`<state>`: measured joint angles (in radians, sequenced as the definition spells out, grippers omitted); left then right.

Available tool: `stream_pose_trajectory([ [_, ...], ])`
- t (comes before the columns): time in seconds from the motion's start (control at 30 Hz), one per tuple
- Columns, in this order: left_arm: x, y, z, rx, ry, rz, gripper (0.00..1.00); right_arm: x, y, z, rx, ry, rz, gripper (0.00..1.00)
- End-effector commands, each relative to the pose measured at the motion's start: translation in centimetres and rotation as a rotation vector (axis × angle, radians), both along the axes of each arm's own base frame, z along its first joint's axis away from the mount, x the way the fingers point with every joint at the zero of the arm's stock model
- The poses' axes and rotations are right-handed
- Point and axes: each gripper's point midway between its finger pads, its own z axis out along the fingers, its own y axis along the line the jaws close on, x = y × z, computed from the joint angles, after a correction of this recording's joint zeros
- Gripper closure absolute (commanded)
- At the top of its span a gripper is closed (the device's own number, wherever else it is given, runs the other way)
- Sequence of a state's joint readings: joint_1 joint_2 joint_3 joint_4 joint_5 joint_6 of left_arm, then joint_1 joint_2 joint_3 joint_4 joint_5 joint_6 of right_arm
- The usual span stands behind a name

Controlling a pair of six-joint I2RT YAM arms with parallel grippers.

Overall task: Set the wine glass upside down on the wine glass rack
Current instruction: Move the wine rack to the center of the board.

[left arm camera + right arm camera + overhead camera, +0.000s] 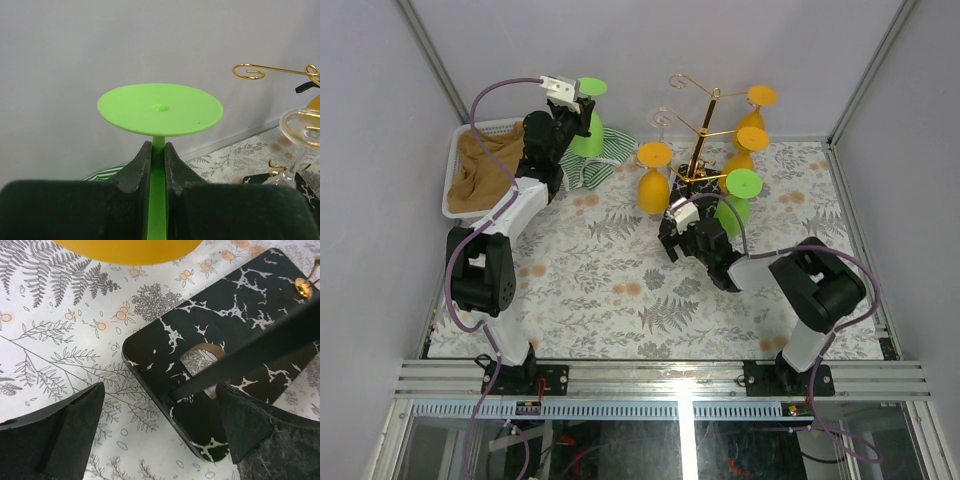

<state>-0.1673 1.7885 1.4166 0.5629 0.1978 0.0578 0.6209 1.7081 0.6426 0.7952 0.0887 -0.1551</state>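
The green wine glass (588,138) is held upside down in the air over the far left part of the table, left of the wine glass rack (706,128) and well apart from it. Its flat foot (160,109) faces up. The left gripper (158,147) is clamped on the glass's thin stem just under the foot, the fingers (141,165) pressed to either side of it. Below the glass lies a green striped cloth (607,166), and further left a white basket (453,160) holds a brown cloth (485,165). The gold rack stands on a black white-veined base (225,340) at the far middle of the leaf-print tablecloth (620,290). Yellow glasses (752,138) and a second green glass (734,206) sit foot-up at its arms on the right, and a clear glass (663,117) on the left. Another yellow glass (653,188) hangs inverted from a rack arm just left of the base. The right gripper (160,392) hovers low at the base's near corner, its fingers spread wide and holding nothing.
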Motion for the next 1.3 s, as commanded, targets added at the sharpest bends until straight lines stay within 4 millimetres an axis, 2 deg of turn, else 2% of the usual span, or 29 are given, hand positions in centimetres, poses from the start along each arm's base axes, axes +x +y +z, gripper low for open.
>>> stream_pose_trajectory([
  [0.0, 0.4, 0.9, 2.2, 0.005, -0.071, 0.029, 1.00, 3.2, 1.3, 2.3, 0.015, -0.102, -0.019, 0.01],
  [0.17, 0.4, 1.2, 2.1, 0.014, -0.069, 0.040, 1.00, 4.9, 1.5, 3.0, 0.042, -0.144, -0.021, 0.01],
  [0.3, 0.5, 1.4, 2.0, 0.015, -0.068, 0.043, 1.00, 5.2, 2.0, 3.7, 0.063, -0.184, 0.025, 0.01],
  [0.6, 0.6, 1.5, 2.0, 0.021, -0.071, 0.041, 1.00, 1.6, 5.0, 4.7, 0.189, -0.242, 0.280, 0.01],
  [0.7, 0.6, 1.7, 2.1, 0.020, -0.072, 0.047, 1.00, 0.4, 5.8, 4.4, 0.201, -0.224, 0.356, 0.01],
  [1.27, 0.6, 1.6, 1.9, 0.015, -0.067, 0.040, 1.00, -3.9, 6.4, 3.7, 0.227, -0.139, 0.506, 0.01],
])
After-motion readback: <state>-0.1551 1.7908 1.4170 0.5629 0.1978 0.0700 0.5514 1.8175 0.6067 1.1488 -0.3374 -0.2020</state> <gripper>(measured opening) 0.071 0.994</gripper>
